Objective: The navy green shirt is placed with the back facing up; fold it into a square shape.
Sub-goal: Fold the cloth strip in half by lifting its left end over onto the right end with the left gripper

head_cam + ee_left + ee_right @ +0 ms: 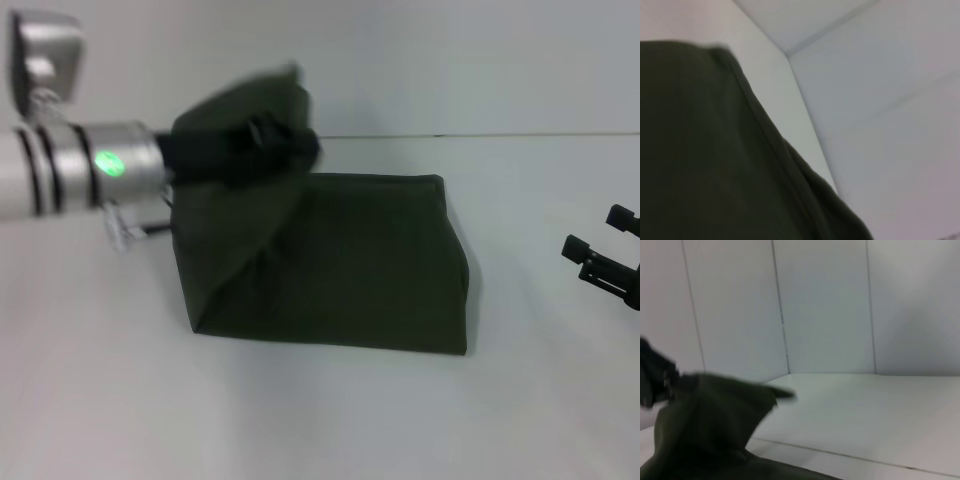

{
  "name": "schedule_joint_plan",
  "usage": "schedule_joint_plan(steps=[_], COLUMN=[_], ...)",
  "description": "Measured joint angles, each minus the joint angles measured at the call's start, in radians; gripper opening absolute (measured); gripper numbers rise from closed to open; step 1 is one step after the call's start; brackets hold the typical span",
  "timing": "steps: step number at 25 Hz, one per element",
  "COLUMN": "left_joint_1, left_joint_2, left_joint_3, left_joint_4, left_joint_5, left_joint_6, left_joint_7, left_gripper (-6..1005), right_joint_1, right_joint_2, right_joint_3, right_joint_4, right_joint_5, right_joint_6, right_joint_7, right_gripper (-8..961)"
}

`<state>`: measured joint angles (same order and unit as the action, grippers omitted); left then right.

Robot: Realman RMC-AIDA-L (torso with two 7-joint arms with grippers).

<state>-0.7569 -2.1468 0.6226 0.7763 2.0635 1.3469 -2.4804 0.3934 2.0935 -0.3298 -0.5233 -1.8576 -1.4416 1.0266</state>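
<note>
Left fingers [268, 140] pinching one navy green shirt [360, 270], edge lifted.

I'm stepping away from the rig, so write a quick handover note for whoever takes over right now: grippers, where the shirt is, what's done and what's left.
Left gripper: raised over mid-table, shut on the navy green shirt, lifting its left part into a peak.
Right gripper: idle at the right edge of the head view, apart from the shirt, fingers open.
Shirt: mid-table, already narrowed to a rough rectangle; the right part lies flat, the left part hangs from the left gripper.
Done: earlier folds, judging by the compact shape.
Left: probably lay the lifted part across the flat part, release, and square it up.
</note>
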Motion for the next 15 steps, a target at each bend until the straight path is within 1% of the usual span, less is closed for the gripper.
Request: schedule_joint_plan(steps=[1, 2, 3, 4, 7, 9, 15], left_joint_1=[0.000, -0.001, -0.003, -0.006, -0.018, -0.025, -0.036], left_joint_2=[-0.013, -0.022, -0.026, -0.026, -0.025, -0.026, -0.028], left_joint_3=[0.020, 0.051, 0.080, 0.114, 0.174, 0.185, 0.186], left_joint_4=[-0.018, -0.069, -0.126, -0.199, -0.357, -0.405, -0.463], left_joint_5=[-0.004, -0.024, -0.054, -0.093, -0.190, -0.214, -0.260], left_joint_6=[-0.013, -0.034, -0.052, -0.072, -0.130, -0.149, -0.178], left_joint_7=[0.016, 0.045, 0.073, 0.104, 0.216, 0.260, 0.312], left_gripper=[20, 20, 20, 20, 20, 20, 19], right_joint_1=[-0.003, -0.007, -0.009, -0.011, -0.015, -0.014, -0.004], right_joint_2=[0.000, 0.000, 0.001, 0.001, 0.001, 0.000, -0.003], right_joint_3=[0.006, 0.012, 0.016, 0.020, 0.028, 0.030, 0.032], right_joint_4=[0.003, 0.006, 0.007, 0.008, 0.010, 0.013, 0.018], right_joint_5=[0.000, 0.000, 0.000, 0.000, 0.000, 0.000, 0.001], right_joint_6=[0.000, -0.001, -0.001, 0.000, 0.014, 0.022, 0.034], right_joint_7=[0.000, 0.000, 0.000, 0.000, -0.002, -0.002, -0.003], right_gripper=[876, 876, 876, 876, 875, 875, 875])
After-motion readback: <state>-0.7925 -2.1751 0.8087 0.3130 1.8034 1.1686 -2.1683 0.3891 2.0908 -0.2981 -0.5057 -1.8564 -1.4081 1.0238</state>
